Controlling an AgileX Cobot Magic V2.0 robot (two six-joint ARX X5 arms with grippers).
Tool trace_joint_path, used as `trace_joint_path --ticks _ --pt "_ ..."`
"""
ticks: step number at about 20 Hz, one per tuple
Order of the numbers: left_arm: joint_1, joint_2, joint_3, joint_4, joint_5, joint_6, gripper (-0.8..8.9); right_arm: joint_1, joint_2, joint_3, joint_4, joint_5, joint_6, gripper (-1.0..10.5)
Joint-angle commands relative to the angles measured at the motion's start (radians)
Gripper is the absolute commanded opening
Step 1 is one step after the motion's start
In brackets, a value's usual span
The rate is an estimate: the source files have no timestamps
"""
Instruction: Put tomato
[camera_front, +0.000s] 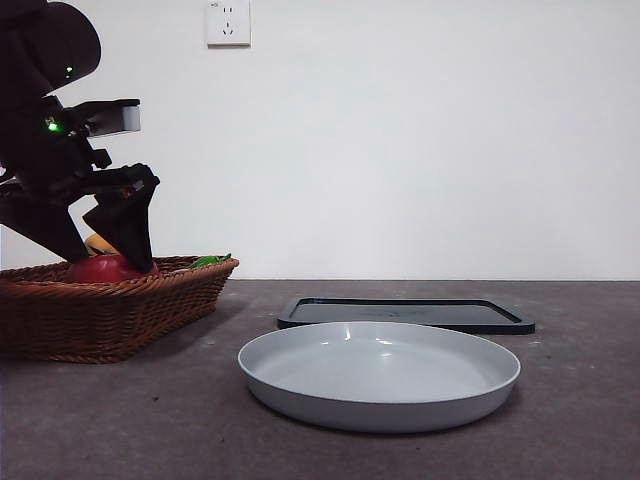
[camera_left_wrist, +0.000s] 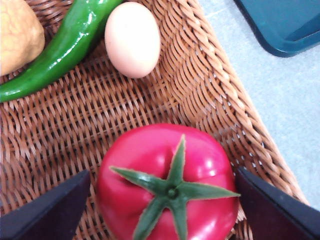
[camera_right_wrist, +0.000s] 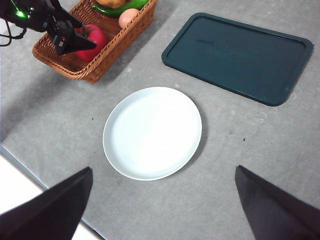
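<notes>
While the tomato (camera_left_wrist: 167, 185) sits in the wicker basket (camera_left_wrist: 220, 115) near its wall, the left pincer (camera_left_wrist: 160, 210) is down over it, jaws apart on either side, not clearly touching. Green pepper (camera_left_wrist: 60, 47), egg (camera_left_wrist: 132, 39) and a tan potato-like item (camera_left_wrist: 17, 35) lie further along the basket. Right pincer (camera_right_wrist: 162, 205) hangs high above the surface (camera_right_wrist: 235, 150), jaws wide apart, off to the side of the white plate (camera_right_wrist: 152, 132). Dark tray (camera_right_wrist: 237, 57) lies beside the plate, apart from it.
</notes>
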Motion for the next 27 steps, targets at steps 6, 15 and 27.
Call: trace_joint_path --ticks 6,15,27 --pt "-0.003 0.037 0.02 -0.003 0.002 0.013 4.63 0.004 0.005 0.021 0.01 -0.004 0.011 4.5" --pt "-0.003 -0.01 0.063 -0.034 0.002 -0.029 2.66 0.004 0.005 0.021 0.01 -0.004 0.011 4.5" --pt "-0.328 -0.159 0.2 -0.172 0.16 -0.088 2.67 0.004 0.005 0.021 0.011 -0.003 0.011 4.5"
